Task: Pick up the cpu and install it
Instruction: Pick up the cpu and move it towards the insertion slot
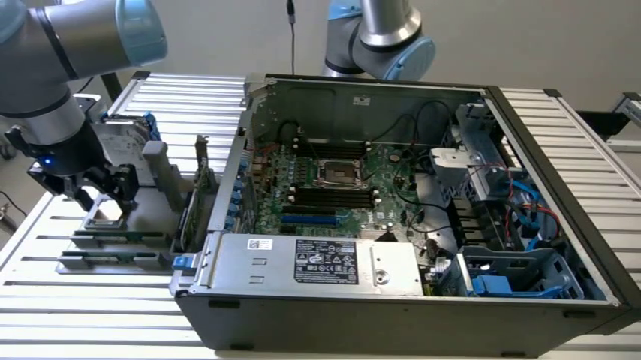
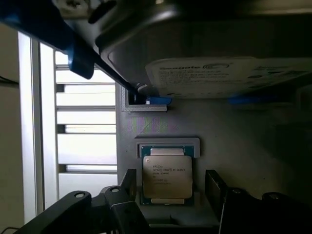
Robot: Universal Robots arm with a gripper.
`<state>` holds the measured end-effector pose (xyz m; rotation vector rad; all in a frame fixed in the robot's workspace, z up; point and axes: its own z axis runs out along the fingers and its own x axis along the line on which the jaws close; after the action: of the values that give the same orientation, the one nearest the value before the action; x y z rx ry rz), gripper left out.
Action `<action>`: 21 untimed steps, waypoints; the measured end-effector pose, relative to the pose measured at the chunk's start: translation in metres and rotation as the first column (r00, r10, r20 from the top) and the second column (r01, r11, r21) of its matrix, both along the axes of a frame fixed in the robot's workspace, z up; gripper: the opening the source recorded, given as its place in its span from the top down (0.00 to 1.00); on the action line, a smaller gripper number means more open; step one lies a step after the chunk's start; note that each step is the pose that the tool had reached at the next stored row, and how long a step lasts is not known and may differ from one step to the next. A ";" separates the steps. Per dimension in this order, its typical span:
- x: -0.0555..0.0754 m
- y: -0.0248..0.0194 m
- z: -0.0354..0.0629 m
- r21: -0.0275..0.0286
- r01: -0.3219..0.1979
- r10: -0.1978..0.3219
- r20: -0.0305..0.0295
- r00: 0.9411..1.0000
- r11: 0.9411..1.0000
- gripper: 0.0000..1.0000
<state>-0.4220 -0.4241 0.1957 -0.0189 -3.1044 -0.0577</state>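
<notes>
Exterior view's left: gripper (image 1: 100, 202) is hovering over the cpu (image 1: 105, 216) on its grey tray (image 1: 150, 214), fingers apart and straddling it, at 9 o'clock of the computer case (image 1: 401, 315). Pickup step is underway, I judge; gripping calls for jaws square on the chip edges.

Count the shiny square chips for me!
1. The chip lies flat in its holder on the tray, under the open claw, beside the computer case. More may be hidden.

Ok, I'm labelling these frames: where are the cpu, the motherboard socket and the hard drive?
cpu (image 2: 167, 176), wrist view, middle of its metal top.
motherboard socket (image 1: 337, 174), exterior view, centre of its frame.
hard drive (image 2: 229, 78), wrist view, its white label.
</notes>
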 end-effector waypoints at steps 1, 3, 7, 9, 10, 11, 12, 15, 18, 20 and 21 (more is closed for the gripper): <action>0.000 0.0000 -0.0008 0.000 -0.001 0.001 0.000 1.000 1.000 0.33; 0.000 0.0000 -0.0026 0.000 -0.003 0.003 0.000 1.000 1.000 0.33; 0.000 0.0000 -0.0055 0.000 -0.007 0.007 0.000 1.000 1.000 0.33; -0.001 0.0000 -0.0065 0.000 -0.008 0.008 0.000 1.000 1.000 0.33; -0.001 0.0000 -0.0071 0.000 -0.009 0.009 0.000 1.000 1.000 0.33; -0.001 0.0000 -0.0076 0.000 -0.010 0.010 0.000 1.000 1.000 0.33; -0.001 0.0000 -0.0080 0.000 -0.010 0.010 0.000 1.000 1.000 0.33; -0.001 0.0000 -0.0091 0.000 -0.013 0.013 0.000 1.000 1.000 0.33; -0.001 0.0000 -0.0100 0.000 -0.017 0.017 0.000 1.000 1.000 0.33; -0.001 0.0000 -0.0107 0.000 -0.019 0.019 0.000 1.000 1.000 0.33; -0.001 0.0000 -0.0110 0.000 -0.020 0.020 0.000 1.000 1.000 0.33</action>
<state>-0.4232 -0.4241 0.1848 0.0122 -3.1039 -0.0569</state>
